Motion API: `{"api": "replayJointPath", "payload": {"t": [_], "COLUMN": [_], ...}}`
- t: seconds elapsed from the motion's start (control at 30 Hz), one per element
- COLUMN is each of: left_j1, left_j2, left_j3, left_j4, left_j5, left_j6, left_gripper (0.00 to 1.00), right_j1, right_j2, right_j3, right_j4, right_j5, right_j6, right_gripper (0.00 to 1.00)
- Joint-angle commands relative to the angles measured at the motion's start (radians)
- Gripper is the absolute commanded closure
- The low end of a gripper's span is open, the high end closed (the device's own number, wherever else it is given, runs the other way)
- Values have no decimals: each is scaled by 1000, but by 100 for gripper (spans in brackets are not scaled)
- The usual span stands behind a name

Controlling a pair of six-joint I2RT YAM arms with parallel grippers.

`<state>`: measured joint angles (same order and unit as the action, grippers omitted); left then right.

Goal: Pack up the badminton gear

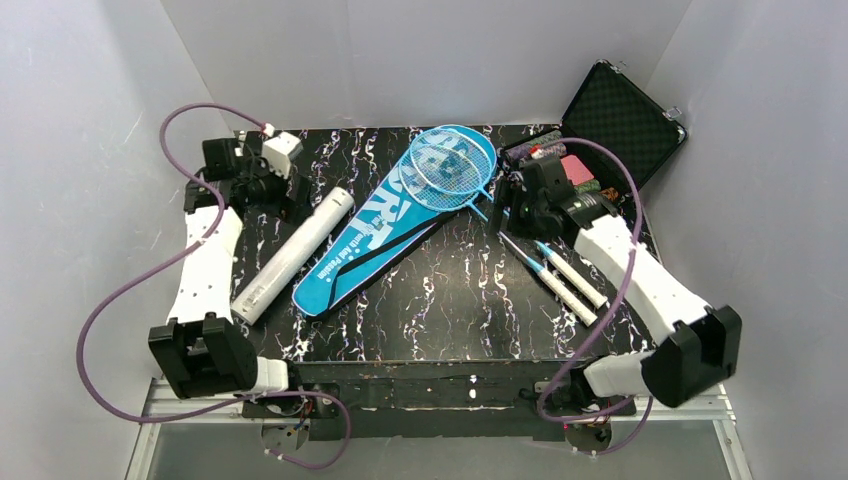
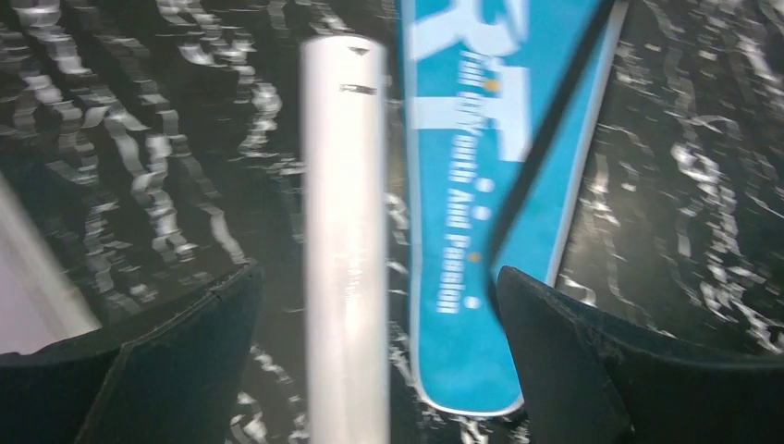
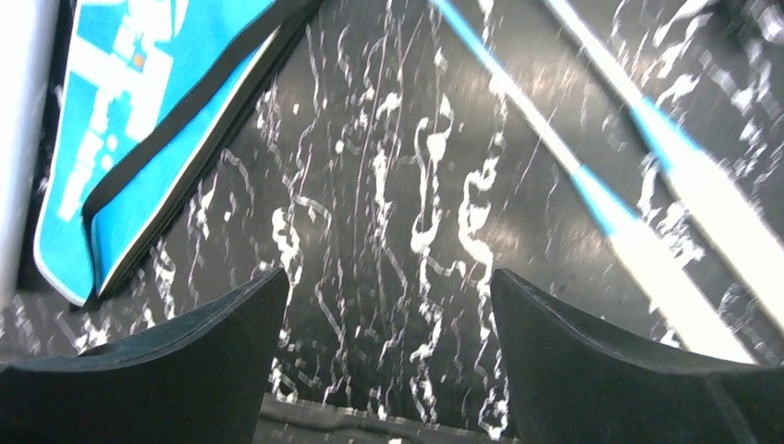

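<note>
Jaws gape empty on both: left gripper [image 2: 379, 365] above long white tube [image 2: 344, 231], right gripper [image 3: 388, 351] above black marbled table [image 3: 370, 139] between blue racket-shaped bag [image 3: 120, 102] and white racket handles [image 3: 675, 277].

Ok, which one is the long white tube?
Look at the black marbled table, on its left half. Just left of the blue bag lies the tube, slanted alongside it. It's the only plain white round stick, much fatter than the racket handles.

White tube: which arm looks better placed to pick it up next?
Left, probably. The left claw is open and frames the tube in its own camera. The right claw hangs open near the racket handles, with the blue bag lying between it and the tube.
</note>
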<state>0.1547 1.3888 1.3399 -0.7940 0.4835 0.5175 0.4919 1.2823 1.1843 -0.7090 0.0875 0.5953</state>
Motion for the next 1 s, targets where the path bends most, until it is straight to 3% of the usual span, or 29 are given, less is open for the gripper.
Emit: {"api": "replayJointPath", "payload": {"t": [0.0,0.17,0.4,0.6,0.97], "left_j1": [-84,-323,-513,-565,-599], "left_j2": [70,-102,30,169,300], "left_j3": [-49,-279,-331,-328,-284], "left_j4": [-143,154,292,459,499], "left_j5": [132,-14,-157,-281,-280], "left_j6": [-20,-74,-101,-103,-51], "left_gripper": [5,2,2,2,4], "right_j1": [-23,-61,-78,-106,-181], "right_j2": [151,320,457,560,718], "right_j3": [164,266,316,381,482], "right_j4": [-29,-33,22,75,136], "right_j5": [145,186,207,201,41], "right_j6": [-129,-186,-288,-383,-488], "right_gripper": [11,11,11,11,10]}}
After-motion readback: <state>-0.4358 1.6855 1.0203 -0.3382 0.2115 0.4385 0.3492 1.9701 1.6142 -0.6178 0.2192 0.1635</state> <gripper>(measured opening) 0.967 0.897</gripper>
